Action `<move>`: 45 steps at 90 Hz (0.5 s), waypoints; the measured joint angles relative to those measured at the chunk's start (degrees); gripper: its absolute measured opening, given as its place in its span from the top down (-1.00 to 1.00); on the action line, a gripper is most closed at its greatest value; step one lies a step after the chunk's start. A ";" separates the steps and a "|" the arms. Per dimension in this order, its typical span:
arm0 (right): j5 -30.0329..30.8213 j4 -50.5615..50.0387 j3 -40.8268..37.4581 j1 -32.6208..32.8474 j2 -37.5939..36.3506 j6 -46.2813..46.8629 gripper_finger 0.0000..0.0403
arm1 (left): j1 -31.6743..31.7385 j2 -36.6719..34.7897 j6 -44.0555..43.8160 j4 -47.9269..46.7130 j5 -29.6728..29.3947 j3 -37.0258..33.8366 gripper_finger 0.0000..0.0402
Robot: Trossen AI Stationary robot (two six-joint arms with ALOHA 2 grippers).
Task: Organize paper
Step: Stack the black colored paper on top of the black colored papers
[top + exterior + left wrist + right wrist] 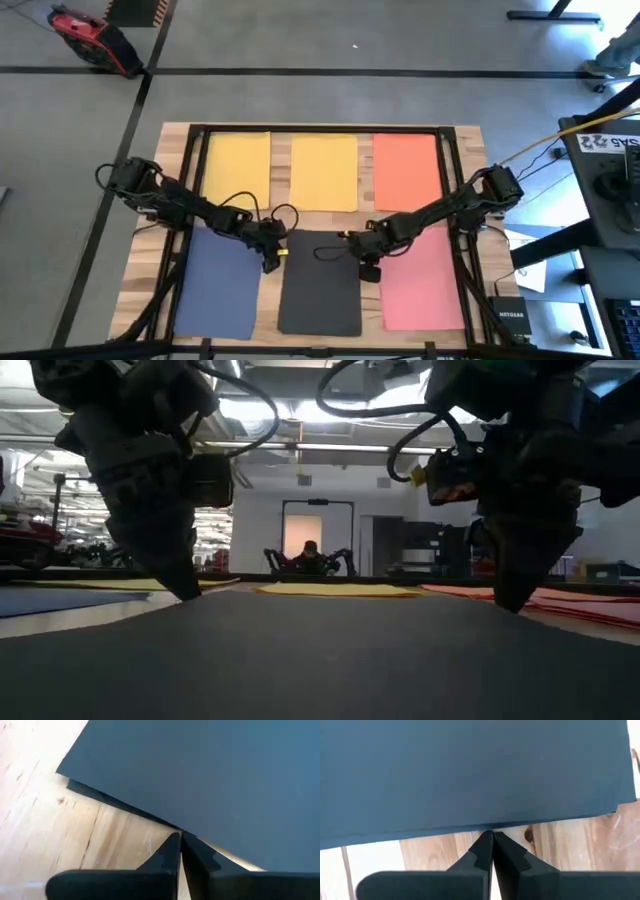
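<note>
From above, the wooden table (470, 140) carries six piles of paper in two rows. At ten o'clock from the table's middle lies a yellow pile (237, 165), at twelve o'clock a second yellow pile (324, 172), and at two o'clock the orange pile (405, 170). In the near row the blue pile (218, 285) sits at eight o'clock, the dark pile (320, 290) at six o'clock, and the pink pile (425, 285) at four o'clock. My left gripper (272, 258) is down at the dark pile's left edge near its far corner; in my left wrist view its two fingers are pressed together with no gap, their tips touching the edge of the dark pile, which spreads out ahead of them, bare wood at the side. I cannot tell whether the edge is actually pinched between them. My right gripper (368, 268) is down at the same pile's right edge, at three o'clock from my left one; its fingers are likewise closed tight, tips meeting the pile's edge, the paper lying ahead of them.
</note>
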 joint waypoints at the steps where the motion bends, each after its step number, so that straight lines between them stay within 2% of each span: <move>1: 0.00 -0.11 0.01 0.00 0.00 0.00 1.00 | -0.08 0.00 -0.07 0.00 -0.05 0.00 1.00; 23: 0.51 -2.15 -0.02 -0.04 -0.84 -0.11 1.00 | -0.69 -3.33 -2.26 -1.29 0.04 -0.11 1.00; 45: 1.86 -4.61 -0.23 -0.02 -1.95 0.26 1.00 | 6.04 -7.72 1.88 -1.47 -4.71 -0.02 1.00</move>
